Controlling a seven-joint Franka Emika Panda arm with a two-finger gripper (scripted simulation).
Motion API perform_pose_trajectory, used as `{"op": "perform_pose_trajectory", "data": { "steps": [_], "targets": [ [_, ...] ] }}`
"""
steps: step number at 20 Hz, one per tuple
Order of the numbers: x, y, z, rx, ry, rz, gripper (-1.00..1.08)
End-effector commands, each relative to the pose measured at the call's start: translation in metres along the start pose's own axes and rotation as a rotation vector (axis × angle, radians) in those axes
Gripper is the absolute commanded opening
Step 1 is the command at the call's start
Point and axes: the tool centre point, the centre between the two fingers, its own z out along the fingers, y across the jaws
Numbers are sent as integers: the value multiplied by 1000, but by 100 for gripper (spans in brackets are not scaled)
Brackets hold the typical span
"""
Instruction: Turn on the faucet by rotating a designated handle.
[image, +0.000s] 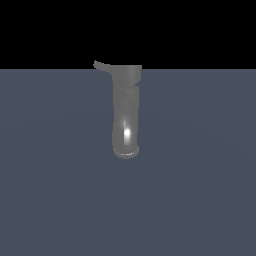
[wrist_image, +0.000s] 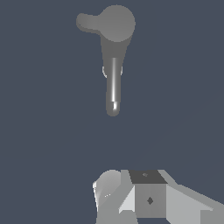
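The faucet (image: 126, 115) is a glossy grey tube standing on the blue-grey floor, with a wider cap on top and a flared rim at its foot. Its handle (image: 102, 65) is a thin curved lever jutting from the cap toward the exterior view's left. The wrist view looks down on the faucet (wrist_image: 114, 52), and the handle (wrist_image: 87, 22) sticks out sideways from the round cap. My white gripper (wrist_image: 127, 186) shows only at that picture's edge, well apart from the faucet and touching nothing. How its jaws stand is unclear. No gripper appears in the exterior view.
A flat blue-grey floor (image: 200, 190) spreads all around the faucet. Behind it the background is plain black. No other objects are in view.
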Motion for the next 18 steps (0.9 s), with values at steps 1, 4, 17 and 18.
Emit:
{"op": "perform_pose_trajectory", "data": {
  "steps": [1,4,17,18],
  "targets": [
    [0,0,0,0,0,0,-100],
    [1,-4,-1,0,5,-6,-100],
    [4,-21,-2,1,25,-26,-100],
    [5,-21,-2,2,25,-23,-100]
  ]
}}
